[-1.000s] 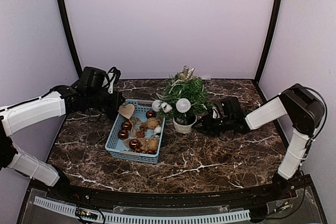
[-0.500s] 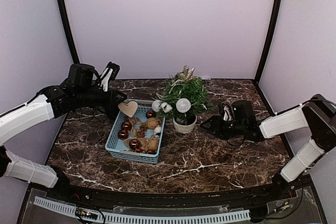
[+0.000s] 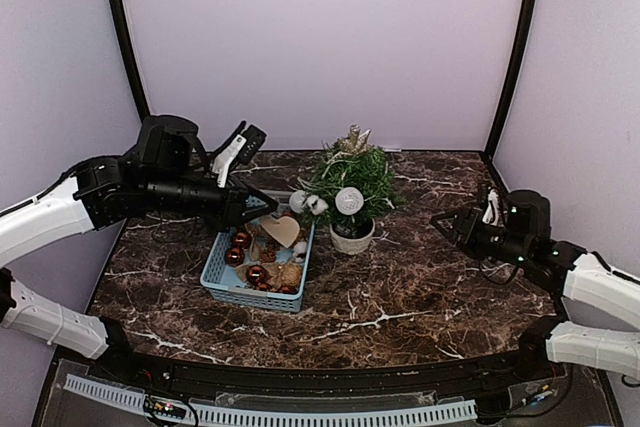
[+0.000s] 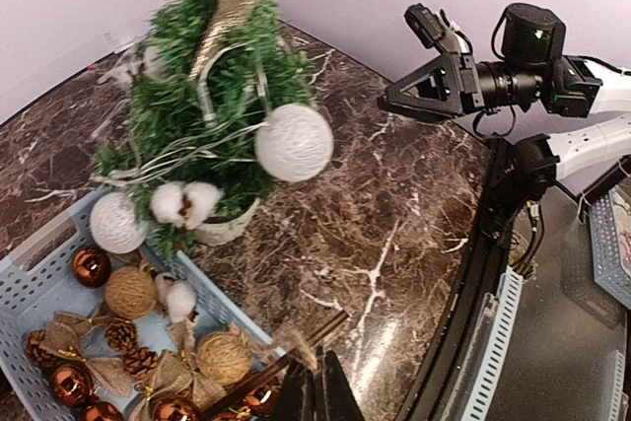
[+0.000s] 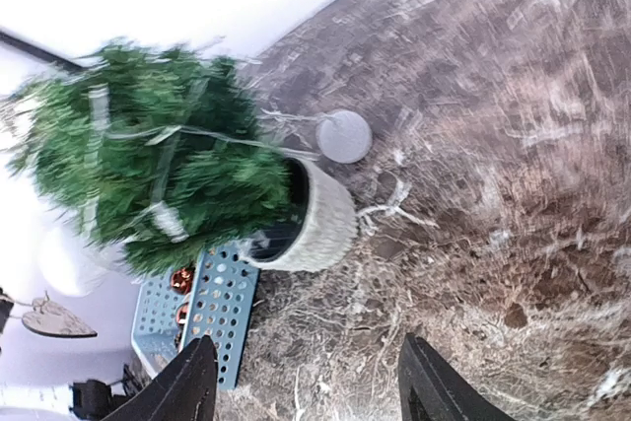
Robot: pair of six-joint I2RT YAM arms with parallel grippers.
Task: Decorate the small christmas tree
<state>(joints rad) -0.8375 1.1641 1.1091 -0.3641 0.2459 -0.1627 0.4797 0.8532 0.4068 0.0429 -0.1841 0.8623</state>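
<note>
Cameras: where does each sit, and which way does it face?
Top external: above, behind the bases, looking down on the table; both arms show.
Left wrist: over the blue basket, facing the small christmas tree and right gripper; left gripper below.
Right wrist: low at right, facing the tree's pot; own open fingers.
Shared: tree, basket.

The left arm [image 3: 50, 222] stretches toward the small christmas tree [image 3: 358, 172]. The left gripper [image 3: 262, 205] is just left of the tree, clamped tight, a wooden heart [image 3: 281, 230] hanging from it. The right arm [image 3: 605, 282] sits low, well right of the tree. The right gripper [image 3: 450, 222] points at it, 2 fingers [image 5: 192, 386] spread, holding nothing.
</note>
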